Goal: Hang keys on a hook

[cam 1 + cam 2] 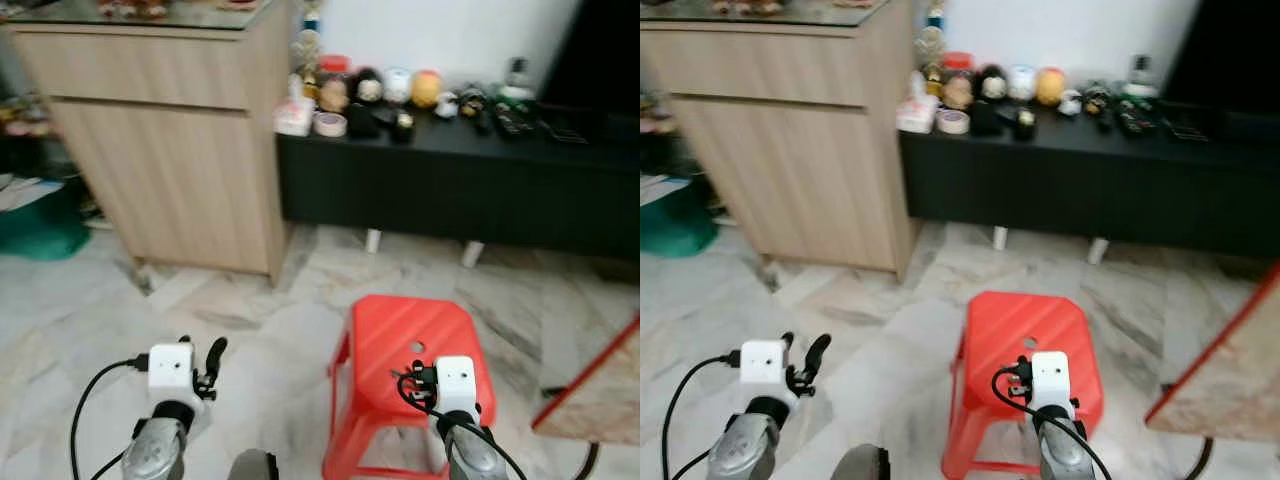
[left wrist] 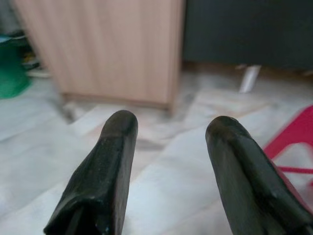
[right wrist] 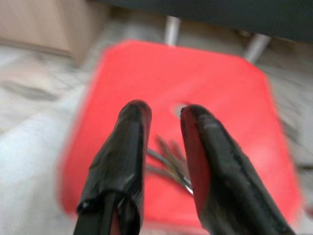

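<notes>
- The two head views look forward and down from above both arms; they share the marble floor (image 1: 250,330), the red stool (image 1: 410,340), the wooden cabinet (image 1: 170,150) and the black worktop (image 1: 1090,170) beyond.
- The left wrist view looks along the left claw (image 2: 171,147), well above the floor, toward the cabinet ahead.
- The right wrist view looks along the right claw (image 3: 165,132), close above the stool just beyond its tips.
</notes>
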